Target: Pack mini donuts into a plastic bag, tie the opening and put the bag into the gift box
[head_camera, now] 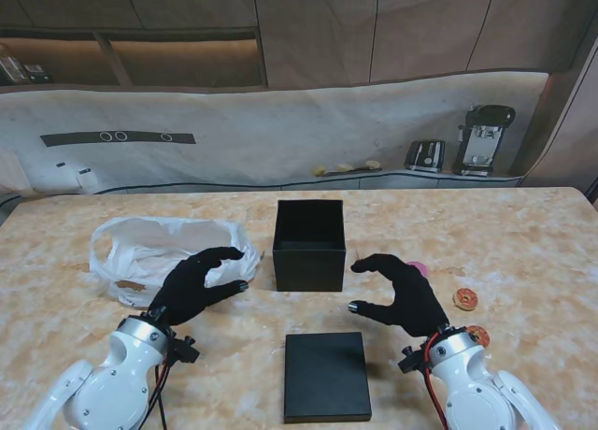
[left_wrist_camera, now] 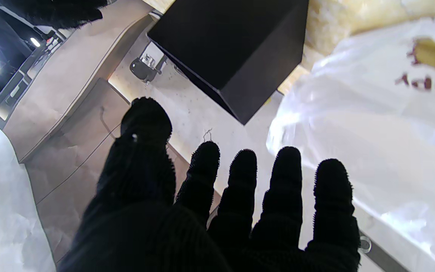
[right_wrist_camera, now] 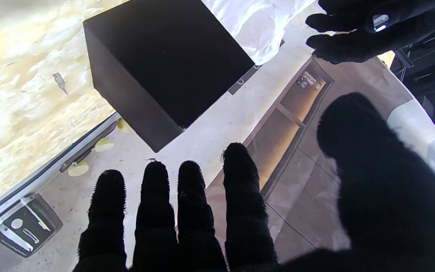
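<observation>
Lid (head_camera: 326,376), 6 o'clock. Left hand (head_camera: 198,282) and right hand (head_camera: 404,293) — fingers spread, empty. Mini donuts (head_camera: 465,299) at 3 o'clock (loose); plastic bag (head_camera: 154,248) at 9; gift box (head_camera: 309,244) at 12 — risk: limp bag mouth collapses, donuts miss.

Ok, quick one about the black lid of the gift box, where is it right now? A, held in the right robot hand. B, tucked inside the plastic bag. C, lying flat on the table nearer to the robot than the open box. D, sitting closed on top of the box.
C: the lid lies flat on the table, nearer to me than the open gift box, and neither robot hand touches it.
</observation>
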